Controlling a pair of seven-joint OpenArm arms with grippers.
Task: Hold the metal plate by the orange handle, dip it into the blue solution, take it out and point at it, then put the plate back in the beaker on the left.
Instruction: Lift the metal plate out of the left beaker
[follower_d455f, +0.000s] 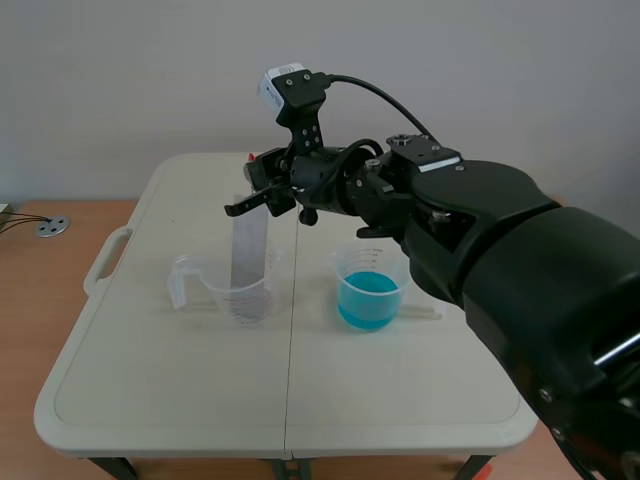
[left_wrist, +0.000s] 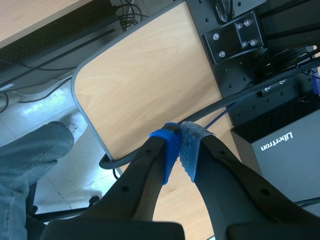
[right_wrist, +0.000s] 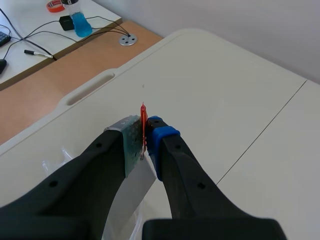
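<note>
Orange handle is clamped in the right hand, upper centre of frame. Below it the metal plate stands upright, long axis vertical. Its lower end sits inside the clear beaker, left of the blue solution on the bench.

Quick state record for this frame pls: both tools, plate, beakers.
right tool: shut on handle
left tool: shut, empty, not over the table
plate: upright, lower end inside left beaker
right beaker: holds blue solution, nothing dipped in it
stage: plate gripped by its handle, not in the solution
</note>
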